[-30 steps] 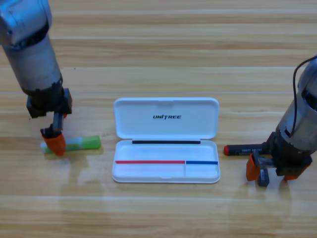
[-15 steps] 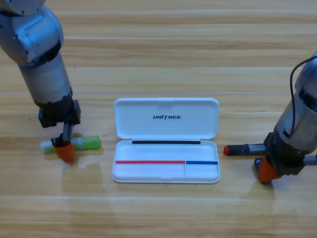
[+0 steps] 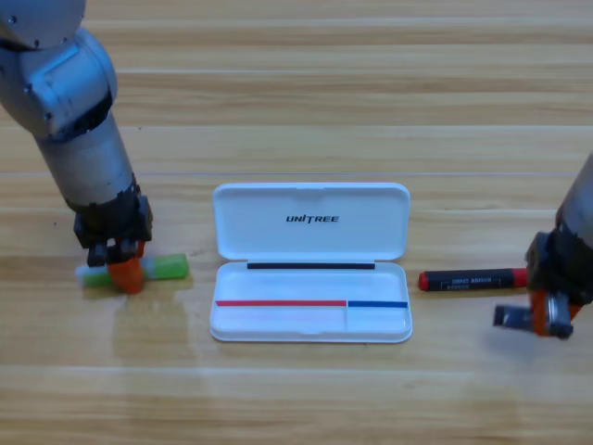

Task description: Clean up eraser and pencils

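- Since the frame half a second before, the right gripper [image 3: 540,315] has shifted right and up toward the picture's edge, uncovering more of the red-and-black pencil [image 3: 473,279], which had its right end hidden under the arm.
- The left gripper [image 3: 125,271] has moved down and now sits squarely over the pale pencil with the green end [image 3: 139,270], where earlier its orange tip lay just below that pencil.
- Left gripper: it points down on the pale pencil, its orange jaws at the pencil's middle; whether they are spread or closed on it I cannot tell.
- Right gripper: low at the right edge, partly cut off, just right of and below the red-and-black pencil's right end. A small dark block [image 3: 512,316] shows at its orange jaws, apparently held there; it may be the eraser.
- The 2 pencils lie flat on the wooden table [image 3: 306,93], 1 on each side of the white case [image 3: 311,260].
- The case lies open between them, lid flat toward the top, tray toward the bottom, with neither pencil inside.
- The table is pale wood, its planks running left to right.
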Available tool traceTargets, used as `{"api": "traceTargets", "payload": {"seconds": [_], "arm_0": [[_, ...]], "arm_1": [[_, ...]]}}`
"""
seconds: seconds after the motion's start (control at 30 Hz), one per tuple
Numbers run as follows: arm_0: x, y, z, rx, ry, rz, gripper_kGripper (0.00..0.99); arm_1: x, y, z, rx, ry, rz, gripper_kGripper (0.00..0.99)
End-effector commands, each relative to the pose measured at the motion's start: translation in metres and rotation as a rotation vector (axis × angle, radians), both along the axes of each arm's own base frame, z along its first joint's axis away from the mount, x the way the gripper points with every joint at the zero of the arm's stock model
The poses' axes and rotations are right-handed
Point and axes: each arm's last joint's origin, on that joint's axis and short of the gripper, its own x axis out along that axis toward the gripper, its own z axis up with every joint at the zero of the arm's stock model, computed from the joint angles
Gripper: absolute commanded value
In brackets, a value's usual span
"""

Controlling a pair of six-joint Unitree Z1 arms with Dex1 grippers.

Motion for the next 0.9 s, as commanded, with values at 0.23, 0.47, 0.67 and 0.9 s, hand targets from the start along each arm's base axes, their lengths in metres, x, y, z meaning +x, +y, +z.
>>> {"api": "traceTargets", "payload": {"seconds": [0.23,0.47,0.67,0.9], "arm_0": [[-0.016,0.021,0.050,0.056,-0.040,0.009,0.000],[-0.033,0.025,0.098,0.038,-0.087,0.020,0.000],[-0.044,0.021,0.113,0.031,-0.092,0.020,0.000],[-0.050,0.017,0.116,0.032,-0.086,0.016,0.000]], "arm_1": [[0.010,0.078,-0.014,0.017,0.055,0.254,0.000],[0.025,0.098,-0.028,0.015,0.056,0.261,0.000],[0.037,0.111,-0.037,0.005,0.038,0.259,0.000],[0.046,0.119,-0.044,0.004,0.033,0.253,0.000]]}}
